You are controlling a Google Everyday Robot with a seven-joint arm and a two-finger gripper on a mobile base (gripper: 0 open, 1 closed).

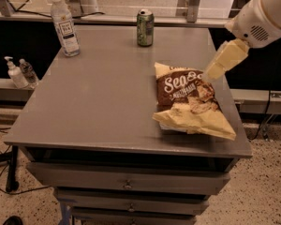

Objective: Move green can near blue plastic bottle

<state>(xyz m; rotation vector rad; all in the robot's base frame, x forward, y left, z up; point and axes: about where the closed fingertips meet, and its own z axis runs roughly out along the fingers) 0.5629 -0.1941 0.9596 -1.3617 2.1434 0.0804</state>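
The green can (145,28) stands upright at the far edge of the grey table (98,102), near the middle. The blue plastic bottle (64,25), clear with a white cap and white label, stands upright at the far left corner, well left of the can. My gripper (215,68) hangs from the white arm (264,13) at the right. It is above the table's right side, just over the top right corner of the chip bag, and to the right of and nearer than the can. It holds nothing that I can see.
A brown and cream chip bag (192,102) lies on the right half of the table, between the gripper and the near edge. A white pump dispenser (14,73) and a tiny clear bottle (27,71) stand on a lower ledge to the left. Drawers sit under the tabletop.
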